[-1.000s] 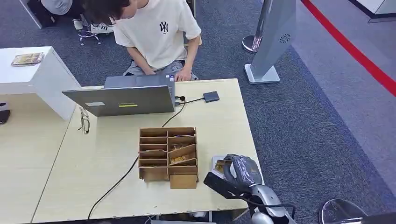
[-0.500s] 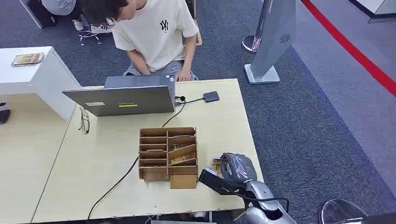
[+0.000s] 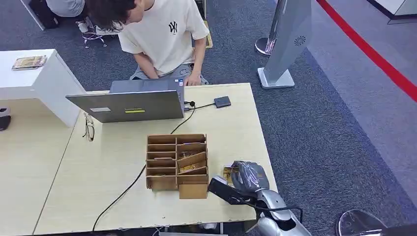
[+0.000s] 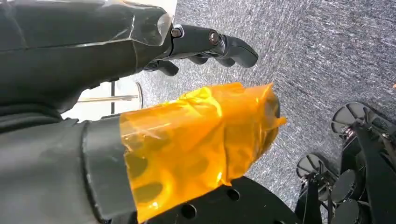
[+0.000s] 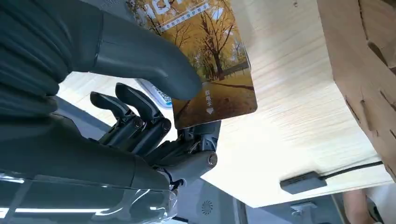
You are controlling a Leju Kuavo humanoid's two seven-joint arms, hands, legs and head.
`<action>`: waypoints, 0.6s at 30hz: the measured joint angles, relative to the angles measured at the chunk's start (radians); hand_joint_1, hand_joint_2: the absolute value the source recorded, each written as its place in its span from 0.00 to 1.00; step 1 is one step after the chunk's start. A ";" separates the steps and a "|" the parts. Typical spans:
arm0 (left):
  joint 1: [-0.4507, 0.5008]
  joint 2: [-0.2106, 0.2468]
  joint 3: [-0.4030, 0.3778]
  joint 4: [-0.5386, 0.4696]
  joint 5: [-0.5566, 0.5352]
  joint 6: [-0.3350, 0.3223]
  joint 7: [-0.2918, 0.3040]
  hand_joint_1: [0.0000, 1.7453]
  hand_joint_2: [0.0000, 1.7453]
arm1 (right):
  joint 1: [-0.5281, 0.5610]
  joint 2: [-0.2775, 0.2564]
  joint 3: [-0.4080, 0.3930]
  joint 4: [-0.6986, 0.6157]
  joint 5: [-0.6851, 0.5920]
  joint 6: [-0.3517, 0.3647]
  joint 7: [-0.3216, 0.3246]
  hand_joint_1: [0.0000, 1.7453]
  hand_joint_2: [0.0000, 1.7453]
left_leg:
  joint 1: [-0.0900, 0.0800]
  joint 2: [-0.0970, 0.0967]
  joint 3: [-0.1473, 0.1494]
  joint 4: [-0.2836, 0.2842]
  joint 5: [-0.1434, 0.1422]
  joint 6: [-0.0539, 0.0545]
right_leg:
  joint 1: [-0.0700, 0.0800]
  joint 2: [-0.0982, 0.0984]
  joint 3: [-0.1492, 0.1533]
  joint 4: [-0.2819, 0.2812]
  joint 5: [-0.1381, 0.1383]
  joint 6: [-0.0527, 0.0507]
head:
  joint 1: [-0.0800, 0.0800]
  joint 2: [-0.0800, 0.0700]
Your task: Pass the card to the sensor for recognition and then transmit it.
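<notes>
My right hand [image 3: 248, 178] hovers over the front right corner of the table [image 3: 98, 172], just right of the wooden organiser. It pinches a card [image 5: 219, 70] printed with yellow autumn trees between thumb and fingers; in the head view a yellow edge of the card [image 3: 228, 172] peeks out beside the hand. The sensor [image 3: 222, 102], a small white device, lies under the card and my right hand, and the right wrist view shows the sensor [image 5: 301, 180] partly hidden beneath the card. My left hand [image 4: 70, 51] hangs over grey carpet with its fingers loosely curled, holding nothing.
A wooden organiser [image 3: 177, 164] with several slots stands mid-table. Behind it is an open laptop [image 3: 129, 104], where a person [image 3: 162, 34] sits. Glasses [image 3: 88, 128] lie at the left. A black cable [image 3: 123, 191] crosses the table. A grey stand [image 3: 287, 44] rises at the far right.
My right hand has shifted a little to the left, toward the organiser, with the card still pinched. The person has leaned slightly.
</notes>
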 joint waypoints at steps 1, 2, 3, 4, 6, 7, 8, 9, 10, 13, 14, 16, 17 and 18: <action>0.000 0.000 0.000 0.000 -0.001 0.000 0.000 0.00 0.00 | 0.000 0.000 0.000 0.000 0.000 0.000 0.001 1.00 1.00 | 0.000 0.000 0.000 0.000 0.000 0.000 | 0.000 0.000 0.000 0.000 0.000 0.000 | 0.000 0.000; 0.000 0.000 0.000 0.000 -0.003 0.000 0.000 0.00 0.00 | 0.000 0.000 0.000 0.001 0.000 0.001 0.001 1.00 1.00 | 0.000 0.000 0.000 0.000 0.000 0.000 | 0.000 0.000 0.000 0.000 0.000 0.000 | 0.000 0.000; 0.000 0.000 0.000 0.000 -0.003 0.000 0.000 0.00 0.00 | -0.001 0.000 0.000 0.001 0.002 0.001 0.001 1.00 1.00 | 0.000 0.000 0.000 0.000 0.000 0.000 | 0.000 0.000 0.000 0.000 0.000 0.000 | 0.000 0.000; 0.000 0.000 0.000 0.000 -0.003 0.000 0.000 0.00 0.00 | -0.001 0.000 0.000 0.001 0.004 0.001 0.001 1.00 1.00 | 0.000 0.000 0.000 0.000 0.000 0.000 | 0.000 0.000 0.000 0.000 0.000 0.000 | 0.000 0.000; 0.000 0.000 0.000 -0.002 -0.004 0.000 0.000 0.00 0.00 | -0.001 0.000 0.000 0.002 0.008 0.002 0.002 1.00 1.00 | 0.000 0.000 0.000 0.000 0.000 0.000 | 0.000 0.000 0.000 0.000 0.000 0.000 | 0.000 0.000; 0.000 0.000 0.001 -0.002 -0.006 0.000 0.000 0.00 0.00 | -0.001 0.000 0.000 0.002 0.011 0.002 0.003 1.00 1.00 | 0.000 0.000 0.000 0.000 0.000 0.000 | 0.000 0.000 0.000 0.000 0.000 0.000 | 0.000 0.000; 0.000 0.000 0.001 -0.003 -0.007 0.000 0.000 0.00 0.00 | -0.001 0.000 0.000 0.002 0.014 0.002 0.004 1.00 1.00 | 0.000 0.000 0.000 0.000 0.000 0.000 | 0.000 0.000 0.000 0.000 0.000 0.000 | 0.000 0.000; 0.000 0.000 0.001 -0.003 -0.008 0.000 0.000 0.00 0.00 | -0.001 0.001 0.000 0.002 0.015 0.002 0.006 1.00 1.00 | 0.000 0.000 0.000 0.000 0.000 0.000 | 0.000 0.000 0.000 0.000 0.000 0.000 | 0.000 0.000; 0.000 0.000 0.001 -0.004 -0.009 0.000 0.000 0.00 0.00 | -0.001 0.001 0.000 0.002 0.015 0.003 0.006 1.00 1.00 | 0.000 0.000 0.000 0.000 0.000 0.000 | 0.000 0.000 0.000 0.000 0.000 0.000 | 0.000 0.000; 0.000 0.000 0.002 -0.005 -0.010 0.000 0.000 0.00 0.00 | -0.001 0.002 0.000 0.003 0.016 0.003 0.007 1.00 1.00 | 0.000 0.000 0.000 0.000 0.000 0.000 | 0.000 0.000 0.000 0.000 0.000 0.000 | 0.000 0.000; 0.000 0.000 0.002 -0.005 -0.010 0.000 0.000 0.00 0.00 | -0.001 0.002 0.000 0.003 0.016 0.003 0.007 1.00 1.00 | 0.000 0.000 0.000 0.000 0.000 0.000 | 0.000 0.000 0.000 0.000 0.000 0.000 | 0.000 0.000; 0.000 0.000 0.003 -0.005 -0.011 0.000 0.000 0.00 0.00 | -0.001 0.002 0.000 0.003 0.016 0.002 0.007 1.00 1.00 | 0.000 0.000 0.000 0.000 0.000 0.000 | 0.000 0.000 0.000 0.000 0.000 0.000 | 0.000 0.000; 0.000 0.000 0.003 -0.005 -0.011 0.000 0.000 0.00 0.00 | -0.001 0.002 0.000 0.003 0.016 0.002 0.007 1.00 1.00 | 0.000 0.000 0.000 0.000 0.000 0.000 | 0.000 0.000 0.000 0.000 0.000 0.000 | 0.000 0.000; 0.000 0.000 0.003 -0.005 -0.012 0.000 0.000 0.00 0.00 | -0.001 0.002 0.000 0.003 0.016 0.002 0.007 1.00 1.00 | 0.000 0.000 0.000 0.000 0.000 0.000 | 0.000 0.000 0.000 0.000 0.000 0.000 | 0.000 0.000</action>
